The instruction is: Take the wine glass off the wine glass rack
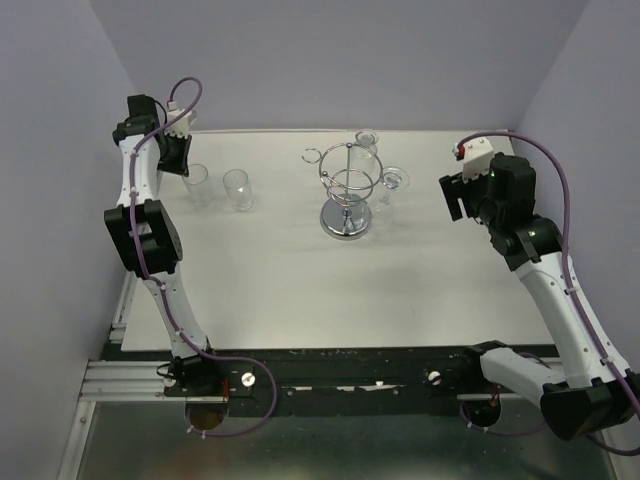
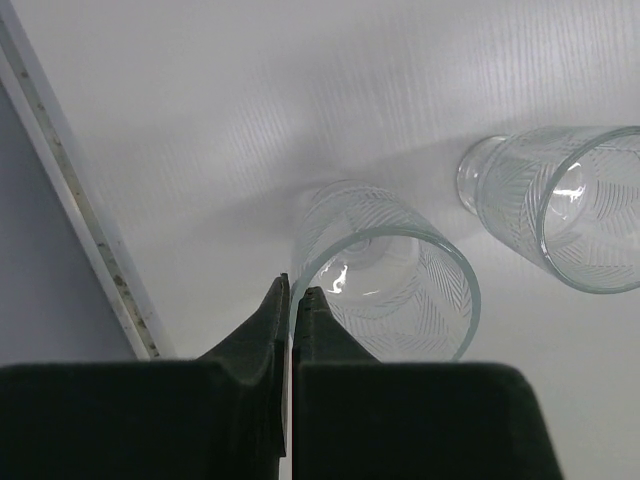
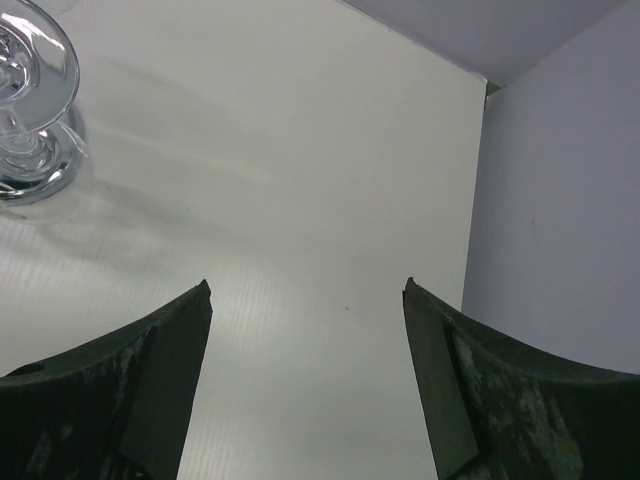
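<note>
Two etched tumblers [image 2: 385,290], wine glass [image 1: 395,180] beside chrome rack [image 1: 346,222]

Top view: the wine glass [image 1: 393,181] beside the rack [image 1: 346,190] is too small to tell whether it hangs from a hook or stands on the bench. A second glass [image 1: 367,139] at the far edge is partly screened by the rack's wires.

Left wrist view: the near tumbler [image 2: 400,270] has its lower rim hidden behind the left gripper [image 2: 296,292]. The other tumbler [image 2: 560,205] is cut by the right edge.

Right wrist view: a stemmed glass [image 3: 28,90] is cut off at the top-left corner.
</note>
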Robot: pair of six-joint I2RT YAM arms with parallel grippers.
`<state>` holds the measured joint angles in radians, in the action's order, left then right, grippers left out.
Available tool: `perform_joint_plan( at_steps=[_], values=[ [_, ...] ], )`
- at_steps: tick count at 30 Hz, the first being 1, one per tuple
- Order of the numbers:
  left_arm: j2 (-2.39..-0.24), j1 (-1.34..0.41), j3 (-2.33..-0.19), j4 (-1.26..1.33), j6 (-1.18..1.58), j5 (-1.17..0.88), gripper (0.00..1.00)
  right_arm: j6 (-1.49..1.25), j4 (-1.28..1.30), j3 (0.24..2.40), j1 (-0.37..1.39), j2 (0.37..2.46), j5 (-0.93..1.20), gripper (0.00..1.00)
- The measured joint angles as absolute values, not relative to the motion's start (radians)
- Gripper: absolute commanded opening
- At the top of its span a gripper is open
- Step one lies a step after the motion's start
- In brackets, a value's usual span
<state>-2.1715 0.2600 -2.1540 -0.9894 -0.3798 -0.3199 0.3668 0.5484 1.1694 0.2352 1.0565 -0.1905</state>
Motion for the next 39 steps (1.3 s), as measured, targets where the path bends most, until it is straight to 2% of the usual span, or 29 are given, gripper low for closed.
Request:
perform_joint_plan(
  at_steps=[6, 20, 25, 27, 33, 39],
  values=[
    [-2.168, 0.246, -2.041, -0.959, -0.36, -0.332, 0.0, 0.357, 0.551, 1.169, 0.229, 1.057, -0.175, 0.85],
    [-2.161, 0.218, -2.018, -0.905, -0.305, -0.347, 0.01, 0.344, 0.579, 1.169, 0.223, 1.066, -0.162, 0.85],
    [-2.16, 0.215, -2.011, -0.891, -0.304, -0.348, 0.35, 0.34, 0.58, 1.169, 0.211, 1.059, -0.161, 0.85],
    [-2.16, 0.216, -2.006, -0.888, -0.299, -0.349, 0.44, 0.34, 0.58, 1.169, 0.208, 1.055, -0.158, 0.85],
    [-2.141, 0.216, -1.993, -0.893, -0.286, -0.34, 0.57, 0.34, 0.58, 1.169, 0.207, 1.053, -0.144, 0.85],
    [-2.033, 0.216, -1.993, -0.9, -0.28, -0.325, 0.68, 0.333, 0.58, 1.169, 0.207, 1.053, -0.13, 0.85]
  ],
)
